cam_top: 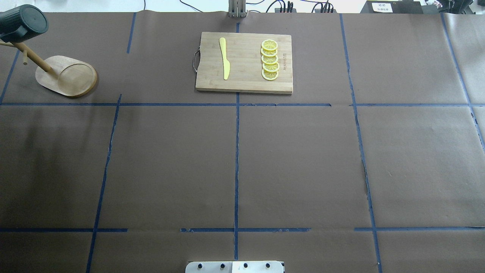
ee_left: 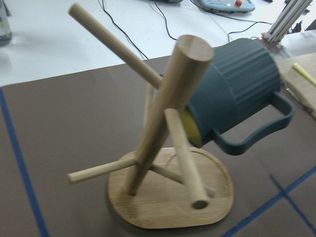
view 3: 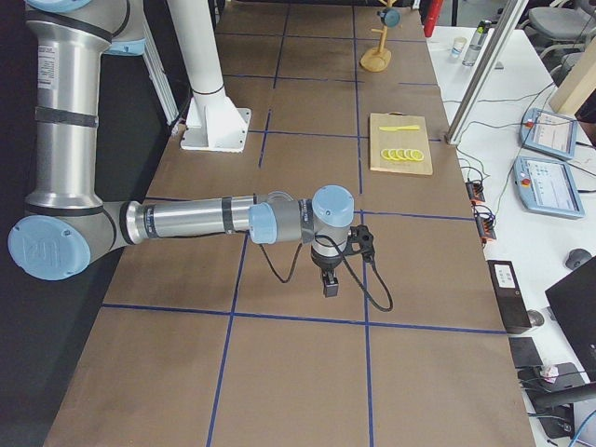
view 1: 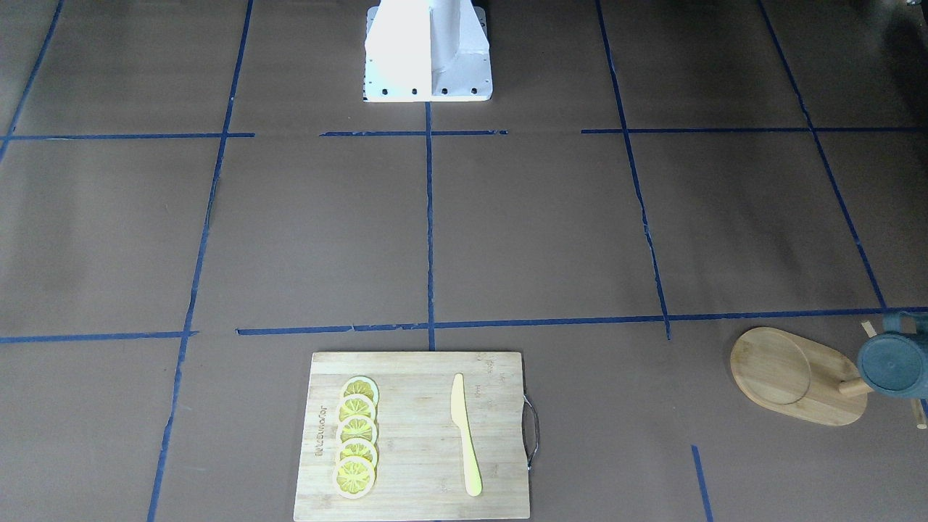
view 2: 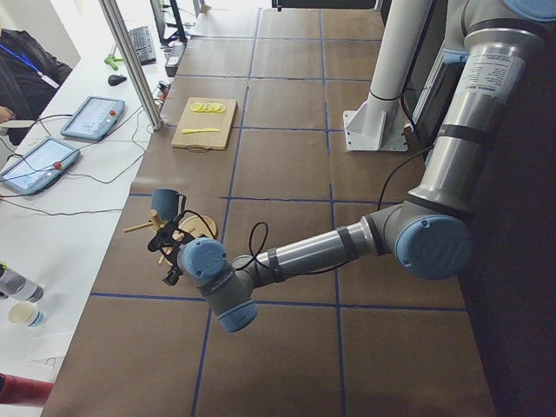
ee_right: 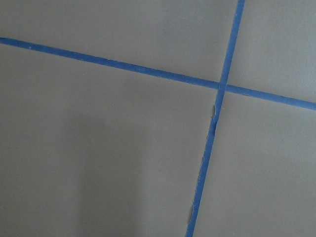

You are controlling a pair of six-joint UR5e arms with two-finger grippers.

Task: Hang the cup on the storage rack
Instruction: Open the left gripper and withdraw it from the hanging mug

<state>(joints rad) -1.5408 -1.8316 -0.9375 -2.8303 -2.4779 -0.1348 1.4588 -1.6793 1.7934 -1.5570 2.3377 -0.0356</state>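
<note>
The storage rack (ee_left: 161, 123) was seen at the far-left corner of the table (cam_top: 295, 163). The cup (ee_left: 237, 84) was hung on a peg, mouth toward the post. The left gripper (view 2: 170, 265) and right gripper (view 3: 330, 284) were spread.

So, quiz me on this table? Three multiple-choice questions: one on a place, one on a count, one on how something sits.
1. Where is the dark teal ribbed mug relative to the light bamboo mug stand? A lying beside it; B hanging on it; C far away.
2. How many yellow lemon slices lie on the rectangular bamboo cutting board? A three; B seven; C five.
3. How does the mug sit? A tipped sideways, mouth toward the post; B upright; C mouth down.
Answers: 1 B, it is held up at the post, off the base. 2 C, five overlap in a row. 3 A, its yellow inside faces the post.
</note>
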